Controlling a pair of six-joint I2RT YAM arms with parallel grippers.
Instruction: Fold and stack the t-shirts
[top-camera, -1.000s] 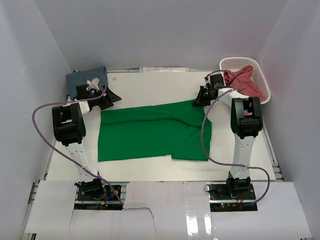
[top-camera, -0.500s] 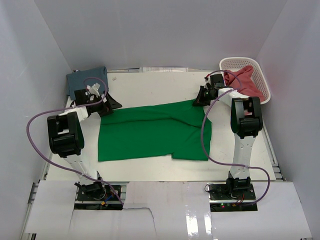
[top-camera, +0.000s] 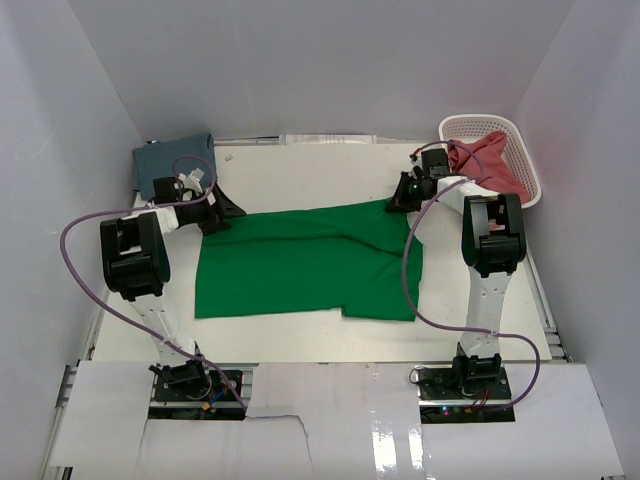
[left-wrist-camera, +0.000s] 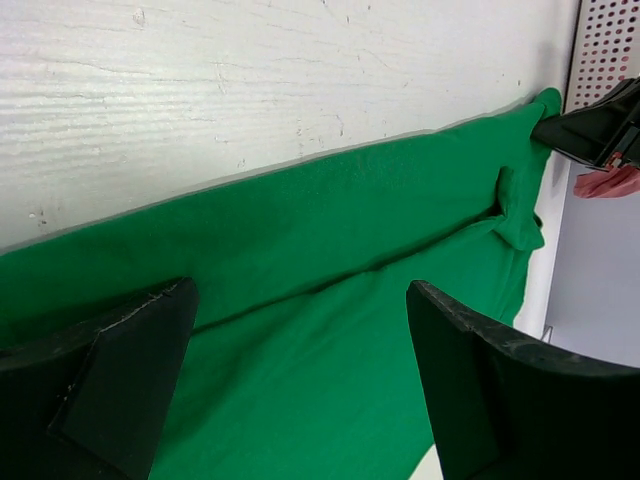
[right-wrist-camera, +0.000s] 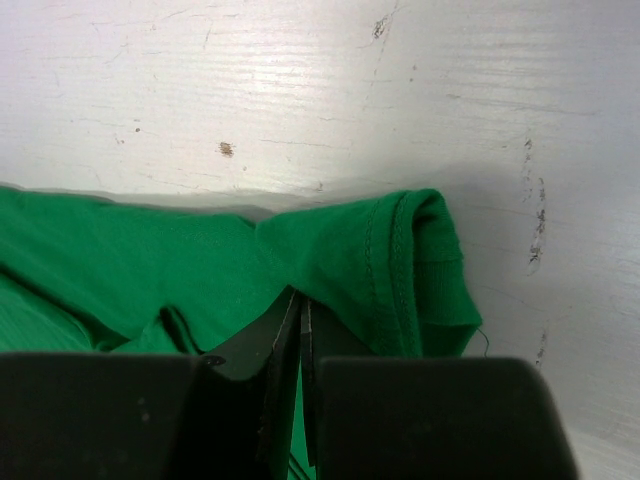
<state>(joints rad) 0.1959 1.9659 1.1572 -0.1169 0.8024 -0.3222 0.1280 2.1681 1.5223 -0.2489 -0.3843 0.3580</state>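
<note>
The left gripper (top-camera: 218, 210), jaws spread wide, is being brought over the far left corner of the green t-shirt (top-camera: 300, 265) (spread flat mid-table), while its far right corner is being kept pinched by the right gripper (top-camera: 402, 198); a two-handed fold is likely being prepared.

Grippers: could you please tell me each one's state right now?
Left gripper: open, holding nothing.
Right gripper: shut on the green t-shirt.

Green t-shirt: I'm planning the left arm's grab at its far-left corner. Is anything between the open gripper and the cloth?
Nothing visible. The left gripper stands open right over the far edge of the green t-shirt, with only cloth and bare table between its jaws.
</note>
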